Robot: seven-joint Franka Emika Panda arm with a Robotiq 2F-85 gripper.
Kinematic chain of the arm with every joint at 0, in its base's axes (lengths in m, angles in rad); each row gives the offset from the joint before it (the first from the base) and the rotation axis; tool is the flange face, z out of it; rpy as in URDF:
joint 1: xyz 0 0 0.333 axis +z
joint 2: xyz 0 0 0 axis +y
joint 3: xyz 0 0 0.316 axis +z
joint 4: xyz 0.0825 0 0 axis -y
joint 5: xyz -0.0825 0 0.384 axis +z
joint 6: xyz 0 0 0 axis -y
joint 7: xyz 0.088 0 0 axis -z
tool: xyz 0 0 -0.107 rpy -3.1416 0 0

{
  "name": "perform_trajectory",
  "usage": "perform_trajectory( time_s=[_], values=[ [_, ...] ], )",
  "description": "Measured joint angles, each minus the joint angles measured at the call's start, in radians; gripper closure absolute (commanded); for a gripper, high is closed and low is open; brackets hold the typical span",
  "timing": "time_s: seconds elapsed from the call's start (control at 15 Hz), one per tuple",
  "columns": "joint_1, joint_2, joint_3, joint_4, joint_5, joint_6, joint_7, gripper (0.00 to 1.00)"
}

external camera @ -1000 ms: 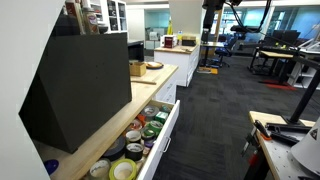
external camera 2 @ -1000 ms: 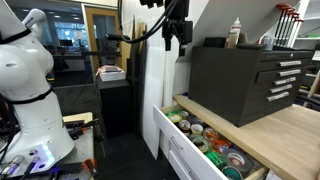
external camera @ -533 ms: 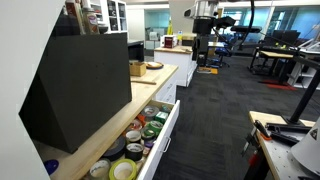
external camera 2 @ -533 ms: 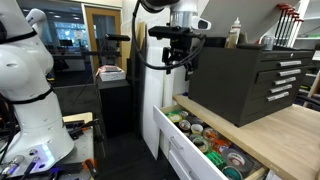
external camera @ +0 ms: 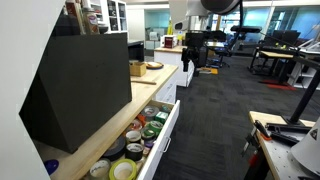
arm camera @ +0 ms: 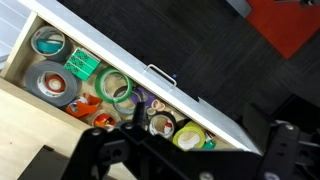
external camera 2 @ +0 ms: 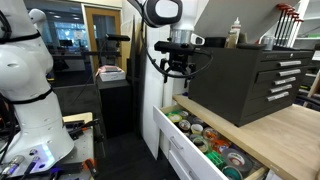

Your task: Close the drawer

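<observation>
Fingers (external camera 2: 171,68) hang spread wide, gripping nothing. Below them the drawer (arm camera: 205,103) stands pulled out from under the counter (external camera 2: 290,125), packed with tape rolls: a big grey one (arm camera: 55,83) and a smaller green ring (arm camera: 118,88).

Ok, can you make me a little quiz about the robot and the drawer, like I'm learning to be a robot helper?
1. True or false: the drawer is already shut.
2. What is inside the drawer? A) tape rolls B) socks C) apples
3. Fill in the word: the end effector hangs ____ the drawer, not touching it.

Key: 1 false, it is pulled out. 2 A. 3 above.
</observation>
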Motion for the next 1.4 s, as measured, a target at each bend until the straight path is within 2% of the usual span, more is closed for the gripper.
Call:
perform_trajectory(
  time_s=[0.67, 1.07, 1.4],
  values=[
    [-0.005, 0.032, 0.005, 0.000, 0.000, 0.015, -0.028, 0.00],
    [-0.006, 0.179, 0.032, 0.001, -0.001, 0.145, -0.161, 0.00],
    [-0.006, 0.301, 0.102, 0.000, -0.005, 0.299, -0.290, 0.00]
  ],
)
